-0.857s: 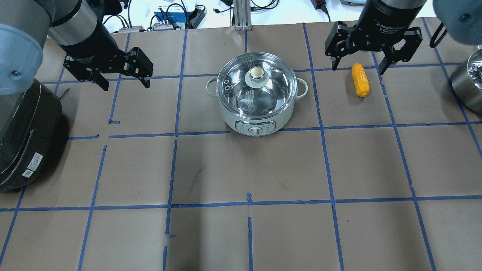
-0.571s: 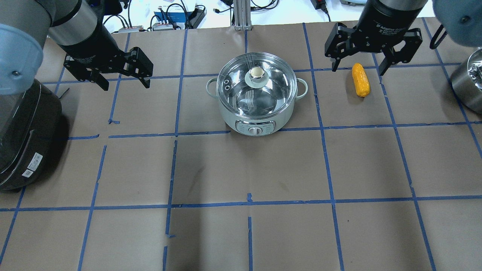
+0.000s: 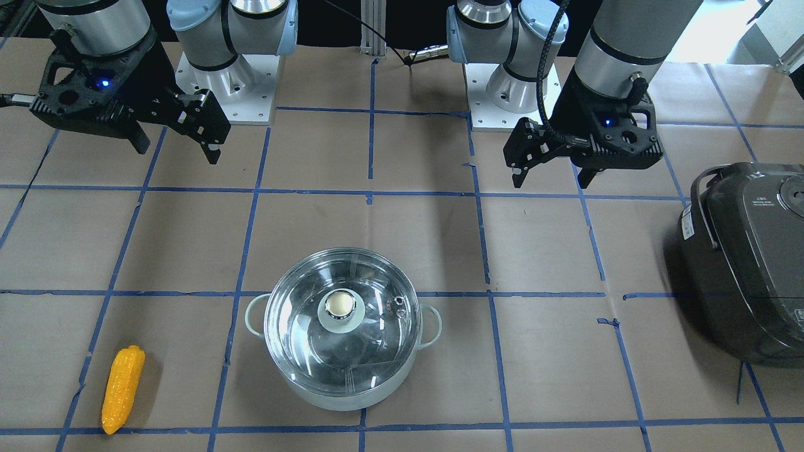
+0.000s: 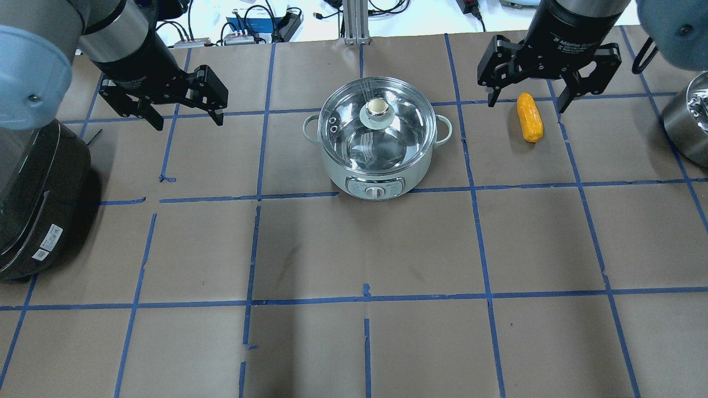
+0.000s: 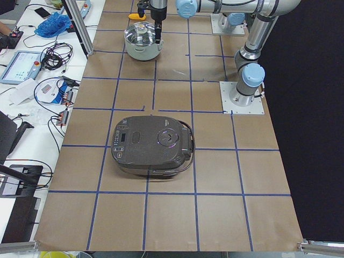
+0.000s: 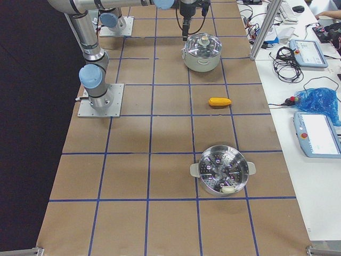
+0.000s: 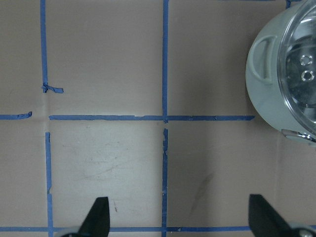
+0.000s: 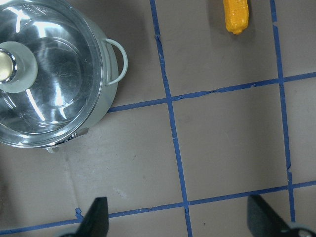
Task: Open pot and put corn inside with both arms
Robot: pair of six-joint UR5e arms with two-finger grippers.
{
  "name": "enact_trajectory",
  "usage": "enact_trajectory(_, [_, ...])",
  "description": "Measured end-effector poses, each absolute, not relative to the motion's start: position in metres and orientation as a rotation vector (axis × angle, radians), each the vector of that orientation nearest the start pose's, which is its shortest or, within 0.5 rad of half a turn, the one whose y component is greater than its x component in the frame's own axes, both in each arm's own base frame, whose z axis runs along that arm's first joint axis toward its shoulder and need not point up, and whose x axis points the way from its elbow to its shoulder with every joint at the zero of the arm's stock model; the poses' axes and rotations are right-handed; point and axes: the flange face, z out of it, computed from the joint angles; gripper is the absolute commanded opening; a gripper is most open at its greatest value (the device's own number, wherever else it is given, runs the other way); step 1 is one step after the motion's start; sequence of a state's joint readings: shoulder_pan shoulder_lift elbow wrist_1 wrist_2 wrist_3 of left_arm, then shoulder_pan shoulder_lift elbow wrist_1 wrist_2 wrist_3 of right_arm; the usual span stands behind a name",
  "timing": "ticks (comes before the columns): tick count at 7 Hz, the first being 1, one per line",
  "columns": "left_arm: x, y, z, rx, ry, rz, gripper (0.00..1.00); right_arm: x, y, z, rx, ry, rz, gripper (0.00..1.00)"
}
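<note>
The pot [image 4: 377, 145] stands mid-table with its glass lid and knob [image 4: 377, 107] on; it also shows in the front view [image 3: 342, 351], the left wrist view [image 7: 284, 89] and the right wrist view [image 8: 49, 89]. The orange-yellow corn [image 4: 530, 117] lies on the paper to the pot's right, also in the front view [image 3: 123, 388] and the right wrist view [image 8: 236, 15]. My right gripper [image 4: 525, 105] hangs open high up, on my side of the corn, empty. My left gripper [image 4: 188, 122] is open and empty, well left of the pot.
A dark grey rice cooker [image 4: 33, 204] sits at the table's left edge, near my left arm. A second steel pot with a steamer insert [image 6: 219, 176] stands at the far right [image 4: 688, 121]. Blue tape lines grid the brown paper.
My left gripper has shifted slightly away from the robot and a little right, still open. The right gripper, pot and corn have hardly moved.
</note>
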State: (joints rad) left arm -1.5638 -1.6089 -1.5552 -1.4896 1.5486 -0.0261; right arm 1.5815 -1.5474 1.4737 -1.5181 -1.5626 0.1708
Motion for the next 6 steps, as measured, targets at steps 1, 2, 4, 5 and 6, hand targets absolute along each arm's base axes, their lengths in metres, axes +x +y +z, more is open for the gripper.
enact_trajectory(1, [-0.148, -0.52, 0.479, -0.075, 3.165, -0.091, 1.0, 0.139, -0.501, 0.518, 0.25, 3.122, -0.029, 1.0])
enact_trajectory(2, [-0.171, -0.527, 0.472, -0.08, 3.169, -0.113, 1.0, 0.139, -0.501, 0.517, 0.251, 3.122, -0.025, 1.0])
enact_trajectory(4, [-0.236, -0.546, 0.448, 0.012, 3.183, -0.178, 1.0, 0.139, -0.501, 0.516, 0.251, 3.122, -0.022, 1.0])
enact_trajectory(5, [-0.269, -0.559, 0.436, 0.016, 3.189, -0.183, 1.0, 0.139, -0.501, 0.516, 0.25, 3.123, -0.021, 1.0])
enact_trajectory(6, [-0.305, -0.573, 0.424, -0.01, 3.196, -0.189, 1.0, 0.139, -0.501, 0.516, 0.25, 3.123, -0.021, 1.0])
